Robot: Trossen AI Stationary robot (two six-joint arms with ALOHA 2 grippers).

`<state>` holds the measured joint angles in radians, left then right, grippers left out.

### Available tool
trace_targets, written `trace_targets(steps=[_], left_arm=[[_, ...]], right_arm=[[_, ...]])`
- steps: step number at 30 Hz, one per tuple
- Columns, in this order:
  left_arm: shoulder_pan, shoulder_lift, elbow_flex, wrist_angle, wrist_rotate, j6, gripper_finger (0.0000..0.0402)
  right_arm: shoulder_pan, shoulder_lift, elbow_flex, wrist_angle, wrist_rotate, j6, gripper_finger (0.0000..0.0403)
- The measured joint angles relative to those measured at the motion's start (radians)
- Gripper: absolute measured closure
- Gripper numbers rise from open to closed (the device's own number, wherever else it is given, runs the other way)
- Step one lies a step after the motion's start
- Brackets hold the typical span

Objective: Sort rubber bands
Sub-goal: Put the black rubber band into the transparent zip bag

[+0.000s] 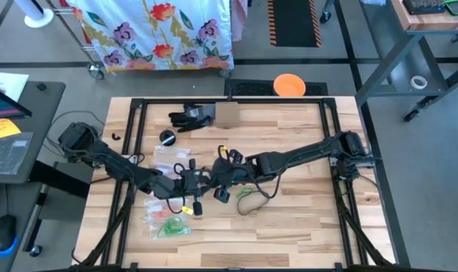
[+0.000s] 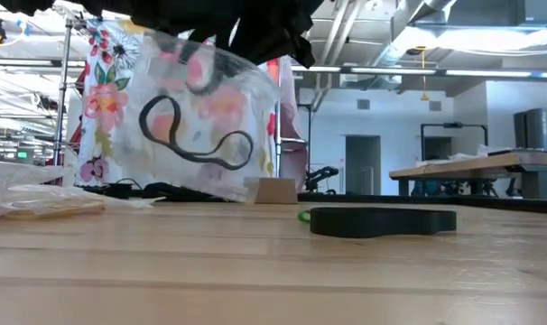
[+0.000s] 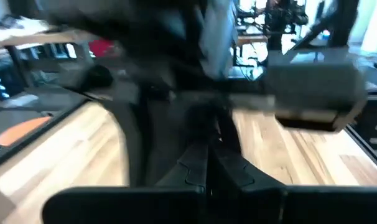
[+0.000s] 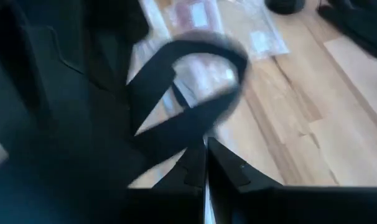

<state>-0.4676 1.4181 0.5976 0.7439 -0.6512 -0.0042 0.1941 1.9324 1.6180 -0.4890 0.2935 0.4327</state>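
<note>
A clear zip bag with a dark rubber band looped inside hangs above the table's middle, clear of the wood. Both grippers meet at its top: my left gripper comes from the table's left and my right gripper from the right, both shut. In the right wrist view the dark band shows blurred just beyond the shut fingers. More clear bags lie flat on the table, one with reddish bands and one with green bands. A loose green band lies near the middle. My left gripper is shut at the bag's upper left part. The arm's dark body hides the exact place of contact. The bag hangs below it, clear of the table. My right gripper is shut at the bag's upper right edge, slanting down from the table's right. The fingers themselves are hidden in the low view. The bag hangs tilted, its lower edge in the air.
A black glove, a small cardboard box and a round black object sit toward the far edge. A flat black object lies on the wood. The near half of the table is mostly bare wood.
</note>
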Motion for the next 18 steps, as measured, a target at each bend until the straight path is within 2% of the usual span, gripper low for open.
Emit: trace_targets(steps=[6, 12, 16, 18], left_arm=[[0.032, 0.010, 0.003, -0.084, 0.030, -0.076, 0.0401], [0.061, 0.010, 0.003, -0.179, 0.011, -0.159, 0.0401], [0.060, 0.010, 0.003, -0.179, -0.092, -0.169, 0.0401], [0.051, 0.010, 0.003, -0.157, -0.111, -0.151, 0.0401]], right_arm=[[-0.010, -0.008, 0.000, 0.039, 0.034, 0.014, 0.0403], [-0.007, -0.050, 0.001, 0.066, 0.043, 0.004, 0.0403], [0.014, -0.061, 0.000, 0.026, 0.031, 0.013, 0.0403], [0.022, -0.061, 0.000, -0.008, 0.036, 0.019, 0.0403]])
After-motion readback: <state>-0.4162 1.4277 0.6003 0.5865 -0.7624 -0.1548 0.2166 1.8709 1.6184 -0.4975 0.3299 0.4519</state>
